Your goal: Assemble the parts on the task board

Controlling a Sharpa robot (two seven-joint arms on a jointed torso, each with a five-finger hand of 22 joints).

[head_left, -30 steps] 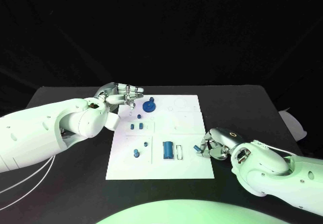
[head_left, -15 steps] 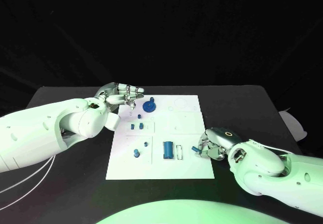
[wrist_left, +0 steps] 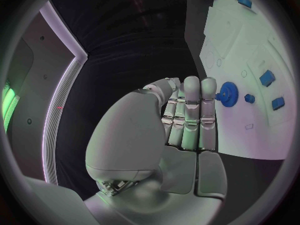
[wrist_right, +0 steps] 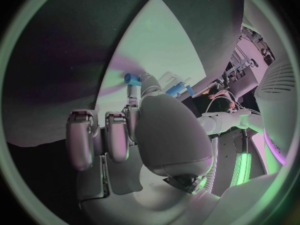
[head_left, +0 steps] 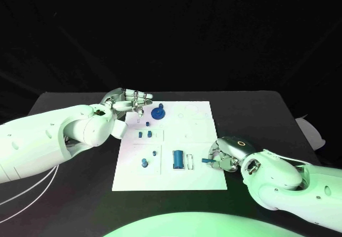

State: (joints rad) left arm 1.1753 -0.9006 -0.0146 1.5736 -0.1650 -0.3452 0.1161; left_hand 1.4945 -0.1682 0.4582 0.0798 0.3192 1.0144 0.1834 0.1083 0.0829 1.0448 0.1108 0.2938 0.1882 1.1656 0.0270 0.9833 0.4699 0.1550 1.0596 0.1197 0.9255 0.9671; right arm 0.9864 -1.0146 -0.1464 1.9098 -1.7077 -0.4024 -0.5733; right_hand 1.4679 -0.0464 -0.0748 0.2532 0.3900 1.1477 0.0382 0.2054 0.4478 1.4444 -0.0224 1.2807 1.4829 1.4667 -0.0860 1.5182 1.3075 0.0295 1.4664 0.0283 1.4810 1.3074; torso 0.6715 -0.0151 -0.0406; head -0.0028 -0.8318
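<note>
The right hand [head_left: 227,157] pinches a small blue peg [head_left: 207,160] at the board's [head_left: 199,143] right edge; a loose pinch could drop it. The left hand [head_left: 130,101] is open, empty.

Both arms [head_left: 50,133] are wearing smooth, bulbous white shells. Thin pale cables [head_left: 28,190] are trailing under the left arm. Left hand [head_left: 130,101] and right hand [head_left: 227,154] are showing silver segmented fingers [wrist_left: 190,110]; a small ring marking [head_left: 241,143] is sitting on the right hand's back.
</note>
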